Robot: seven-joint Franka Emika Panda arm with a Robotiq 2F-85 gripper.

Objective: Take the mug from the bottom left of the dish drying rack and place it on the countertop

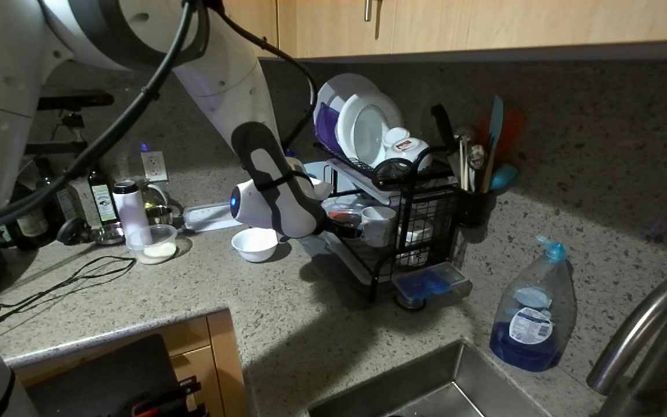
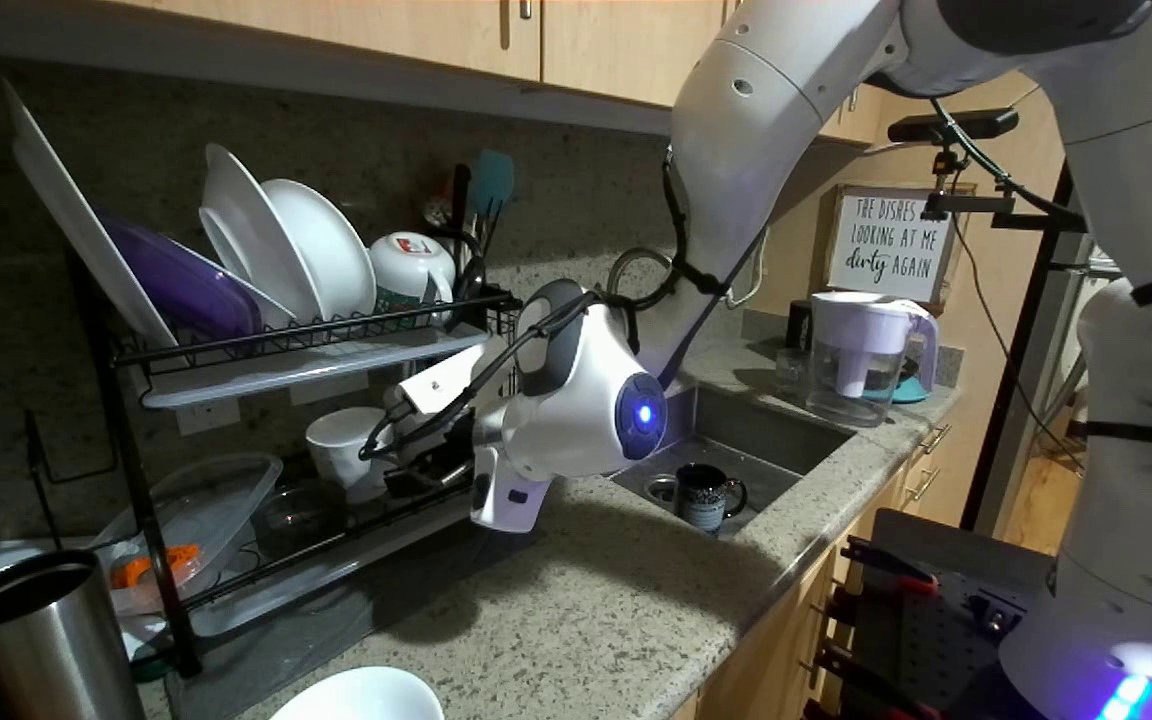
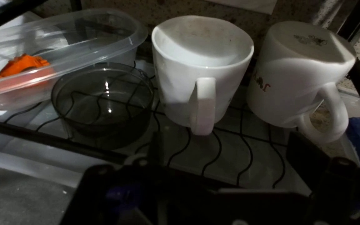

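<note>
So, the white cylindrical mug (image 3: 180,92) I am after stands upright near the centre of my wrist view, on the lower tier of the black wire two-tier dish drying rack (image 1: 404,215), its handle turned toward me. The black two-fingered gripper (image 3: 226,139) juts in from the bottom of that frame, fingers spread well apart, and I see nothing held; whether a tip brushes the handle I cannot tell. A white upturned mug (image 3: 292,76) with small printed markings stands just to the right of mine, and a smoky see-through round bowl (image 3: 100,128) sits just to its left. By my reckoning the reach is nearly made, but the grasp, the lift clear of the rack and the setting down are all left. For that last step, the speckled grey-beige stone-look countertop (image 1: 275,301) spreads across the lower middle of an exterior view, a shallow white bowl (image 1: 255,248) standing on it left of the rack.
</note>
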